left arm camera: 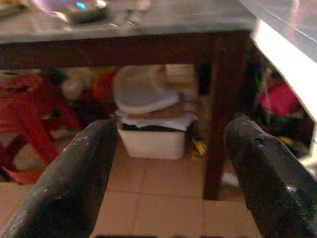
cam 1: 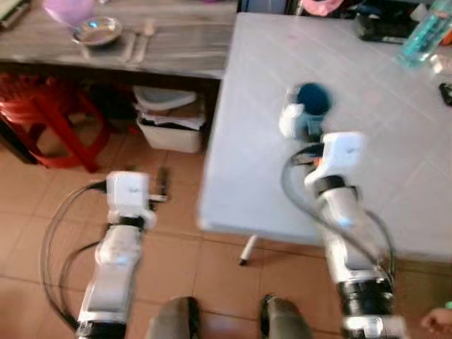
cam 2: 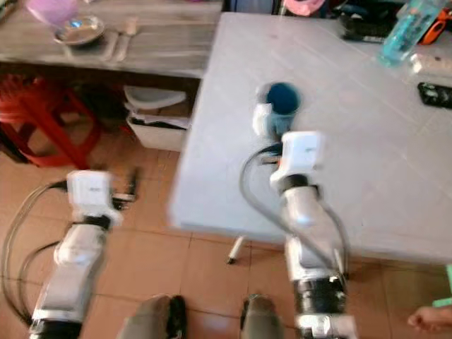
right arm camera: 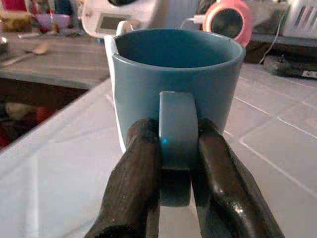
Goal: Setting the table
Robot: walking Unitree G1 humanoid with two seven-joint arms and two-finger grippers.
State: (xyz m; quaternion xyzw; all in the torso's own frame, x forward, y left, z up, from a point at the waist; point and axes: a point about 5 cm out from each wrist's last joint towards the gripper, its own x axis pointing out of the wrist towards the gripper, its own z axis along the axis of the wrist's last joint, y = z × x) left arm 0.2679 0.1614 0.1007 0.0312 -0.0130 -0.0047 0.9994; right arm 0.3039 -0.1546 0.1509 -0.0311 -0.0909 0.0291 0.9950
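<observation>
Fingers [right arm camera: 136,198] of the right gripper [right arm camera: 176,191] pinch the blue mug [right arm camera: 176,84] by its handle over the white table [cam 1: 395,162], at one o'clock. Left gripper [left arm camera: 168,168] hangs spread wide at ten o'clock.

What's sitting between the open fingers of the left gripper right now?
Nothing is held: the left gripper is open, its gap bare in the left wrist view. Beyond it, a white plastic bin stands under the dark wooden table.
</observation>
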